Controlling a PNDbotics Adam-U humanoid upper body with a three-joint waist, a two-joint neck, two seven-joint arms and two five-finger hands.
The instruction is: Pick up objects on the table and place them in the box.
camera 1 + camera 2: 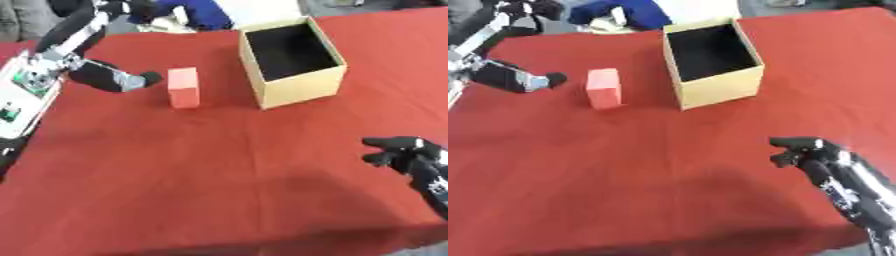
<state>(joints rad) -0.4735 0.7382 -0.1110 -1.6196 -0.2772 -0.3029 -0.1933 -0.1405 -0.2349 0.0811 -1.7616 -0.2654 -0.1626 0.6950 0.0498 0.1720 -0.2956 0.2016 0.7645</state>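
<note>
A salmon-pink block (183, 87) stands upright on the red tabletop (219, 175), just left of an open tan cardboard box (297, 92) with a dark, empty-looking inside. My left hand (149, 78) comes in from the upper left and sits a short way left of the block, apart from it; most of the hand shows, with its thumb and long dark fingers. Low at the right, my right hand (798, 150) hovers over the cloth with relaxed fingers and holds nothing.
A blue bundle with something white (627, 12) lies past the table's far edge to the left of the box. My left hand's white panel with green parts (22, 95) runs along the left edge. The table's front edge crosses the bottom of both views.
</note>
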